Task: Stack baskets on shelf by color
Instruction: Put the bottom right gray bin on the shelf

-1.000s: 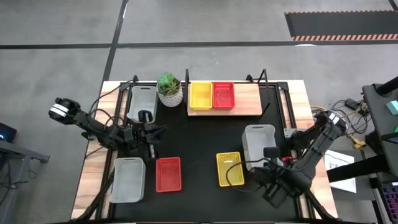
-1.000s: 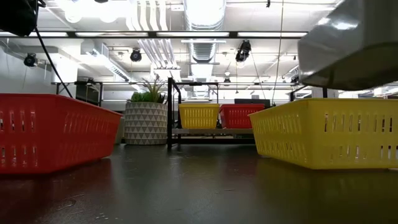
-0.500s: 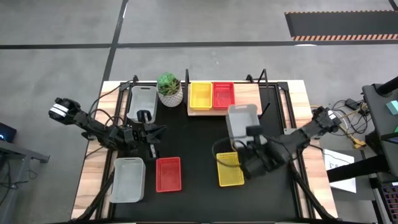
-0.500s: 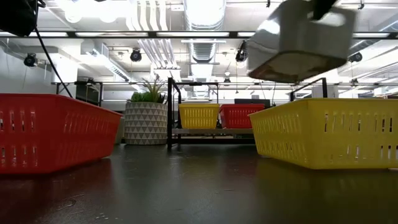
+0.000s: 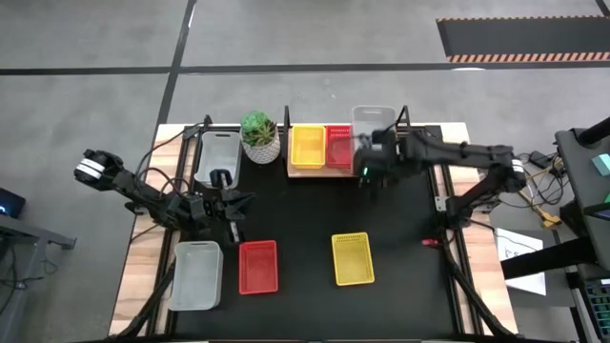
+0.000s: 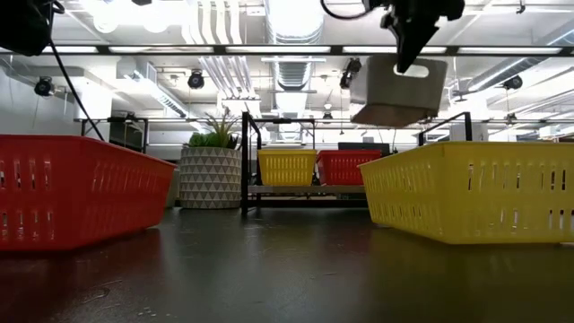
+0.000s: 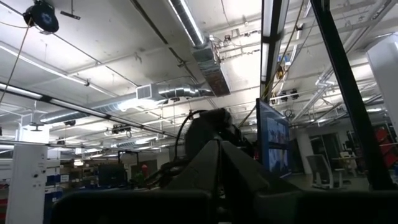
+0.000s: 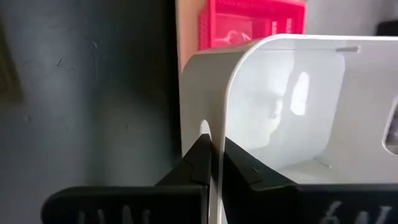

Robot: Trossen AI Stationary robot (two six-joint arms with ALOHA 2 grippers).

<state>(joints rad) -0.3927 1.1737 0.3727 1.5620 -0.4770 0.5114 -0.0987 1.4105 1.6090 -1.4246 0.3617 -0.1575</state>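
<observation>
My right gripper [image 5: 368,164] is shut on a grey-white basket [image 5: 373,126] in the air over the right end of the wooden shelf [image 5: 386,152]. The low view shows this basket [image 6: 399,90] tilted, high above the table. A yellow basket [image 5: 307,145] and a red basket [image 5: 340,145] sit side by side on the shelf. On the table rest a yellow basket [image 5: 352,258], a red basket [image 5: 257,266] and two grey-white baskets [image 5: 197,274] [image 5: 220,154]. My left gripper [image 7: 219,155] waits shut at the table's left, pointing upward. My right gripper pinches the grey-white basket's near short wall at its rim [image 8: 208,127], one finger inside the basket and one outside. The fingers come slanting down from the near side. The basket is lifted clear of the shelf and tilted, its far end reaching beyond the shelf's back edge.
A white patterned plant pot [image 5: 259,136] stands just left of the shelf. Black metal posts [image 5: 404,116] rise at the shelf's ends. The bare board [image 8: 186,37] shows beside the red basket [image 8: 252,25] under the held basket.
My right gripper has carried the grey-white basket from the table's near right, beside the yellow basket, toward the far edge and up, to above the shelf's right end. The arm has swung round and stretched out; the basket has stayed in the hold, clear of everything.
</observation>
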